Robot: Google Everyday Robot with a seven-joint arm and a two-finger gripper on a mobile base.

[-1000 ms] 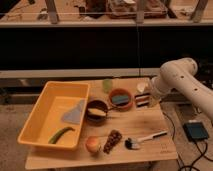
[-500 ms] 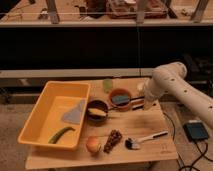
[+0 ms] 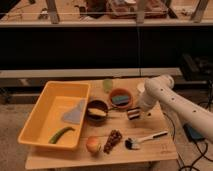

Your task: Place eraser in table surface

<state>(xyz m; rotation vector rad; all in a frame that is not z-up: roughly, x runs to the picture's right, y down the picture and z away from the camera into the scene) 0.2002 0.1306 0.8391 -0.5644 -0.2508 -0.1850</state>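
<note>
The small rectangular eraser with dark, white and reddish stripes (image 3: 133, 114) is seen right of centre in the frame, at the end of the white arm that reaches in from the right. It may be over, or just on, the light tan wooden table surface (image 3: 160, 150); whether contact has been made cannot be told. The placing is judged to be nearly done: the eraser is already brought to a bare patch of wood, right of the dark brown bowl (image 3: 97, 110) and below the orange bowl with a blue-green pad (image 3: 121, 98). What is left is any last lowering, the release and the lifting away of the arm. The gripper (image 3: 135, 113) is located right at the eraser, and it is judged to be closed on it, though the fingers are hardly made out.
</note>
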